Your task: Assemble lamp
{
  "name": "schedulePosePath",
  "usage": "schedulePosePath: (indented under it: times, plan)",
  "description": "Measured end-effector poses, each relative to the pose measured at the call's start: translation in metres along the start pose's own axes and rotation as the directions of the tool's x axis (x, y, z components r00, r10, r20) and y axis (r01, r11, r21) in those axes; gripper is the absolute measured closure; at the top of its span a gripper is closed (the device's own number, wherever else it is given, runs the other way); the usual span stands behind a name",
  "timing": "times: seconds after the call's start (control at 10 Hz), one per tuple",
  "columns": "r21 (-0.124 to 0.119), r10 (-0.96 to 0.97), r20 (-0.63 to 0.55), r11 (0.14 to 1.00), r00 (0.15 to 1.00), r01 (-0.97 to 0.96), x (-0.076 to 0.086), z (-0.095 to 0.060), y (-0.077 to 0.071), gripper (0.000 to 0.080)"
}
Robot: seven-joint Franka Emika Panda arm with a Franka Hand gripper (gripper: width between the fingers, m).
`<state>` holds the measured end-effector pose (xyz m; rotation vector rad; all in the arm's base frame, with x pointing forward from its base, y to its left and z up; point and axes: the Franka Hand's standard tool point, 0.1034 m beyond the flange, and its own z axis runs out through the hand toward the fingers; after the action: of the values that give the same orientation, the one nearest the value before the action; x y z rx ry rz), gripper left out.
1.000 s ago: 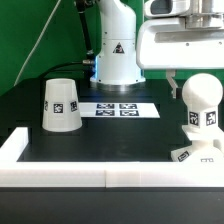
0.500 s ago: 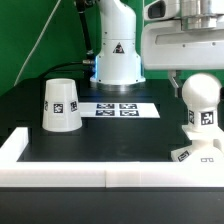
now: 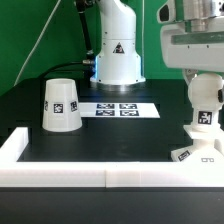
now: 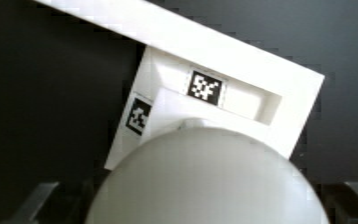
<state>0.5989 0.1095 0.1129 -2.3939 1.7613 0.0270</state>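
Note:
The white rounded bulb [image 3: 205,108] stands upright on the flat square base [image 3: 199,151] at the exterior view's right, against the white rail. My gripper [image 3: 204,84] hangs straight over the bulb, its jaws closed on either side of the bulb's top. In the wrist view the bulb [image 4: 202,175] fills the space between the fingers [image 4: 43,203], with dark finger pads on both sides, and the tagged base [image 4: 220,100] lies below it. The tapered shade [image 3: 60,105] stands mouth down at the exterior view's left, far from the gripper.
The marker board [image 3: 120,109] lies in the middle, in front of the robot's white body [image 3: 117,55]. A white rail [image 3: 100,177] runs along the front and a short piece [image 3: 14,146] up the left side.
The gripper has turned nearly in place, right over the bulb. The bulb has turned with the gripper; the base and shade have not moved.

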Motion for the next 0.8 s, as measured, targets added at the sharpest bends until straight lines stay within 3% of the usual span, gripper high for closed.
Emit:
schedulePosePath:
  times: [0.2,0.4,0.5,0.6,0.8]
  plan:
    - [0.015,0.139,0.019,0.990,0.990,-0.139,-0.0021,-0.0003,-0.0022,0.0220]
    - [0.016,0.143,0.021,0.989,0.989,-0.144,-0.0031,0.0001,-0.0023,0.0220]
    - [0.012,0.083,0.019,0.996,0.996,-0.083,-0.0031,0.0003,-0.0017,0.0126]
    - [-0.001,-0.001,0.021,1.000,1.000,0.001,-0.0037,-0.0002,-0.0007,0.0107]
    - [0.005,-0.240,0.020,0.971,0.971,0.239,-0.0024,-0.0008,-0.0010,0.0101]
